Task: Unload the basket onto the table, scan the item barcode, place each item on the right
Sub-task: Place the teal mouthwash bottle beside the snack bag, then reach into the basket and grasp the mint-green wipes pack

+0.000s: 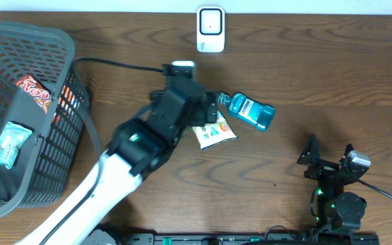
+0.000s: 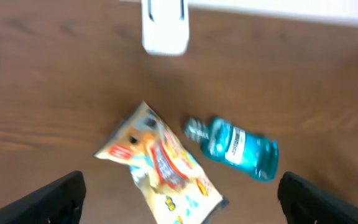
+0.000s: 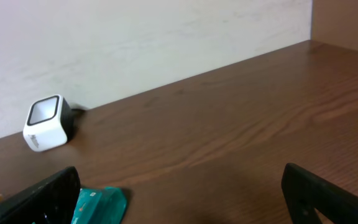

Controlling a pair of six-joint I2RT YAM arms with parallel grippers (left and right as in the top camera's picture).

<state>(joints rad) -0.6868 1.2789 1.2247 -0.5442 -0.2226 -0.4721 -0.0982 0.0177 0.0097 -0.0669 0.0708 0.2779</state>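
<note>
Brown worktop (image 1: pixel 318 82) with wood grain, seen from above, a pale wall along its far edge.

At the far edge, centre, stands one small white scanner (image 1: pixel 210 28), a rounded box with a dark window.

Near the middle lie two items just beside each other. One is a flat, crinkled snack packet (image 1: pixel 216 133), yellow and white with orange print. The other is a teal, see-through mouthwash bottle (image 1: pixel 252 111) lying on its side, its teal cap towards the packet.

The left claw (image 2: pixel 180 183) hangs over the packet, its two black fingers spread wide and gripping nothing; the packet rests on the wood below.

The right claw (image 1: pixel 330 151) sits at the near right, well apart from both items, also spread wide and empty.

A grey plastic lattice basket (image 1: pixel 60 150) fills the left edge. Two packets show plainly inside it: one red packet (image 1: pixel 36 92) and one pale blue-white packet (image 1: pixel 7 143).

The right half of the worktop beyond the bottle is bare wood.
</note>
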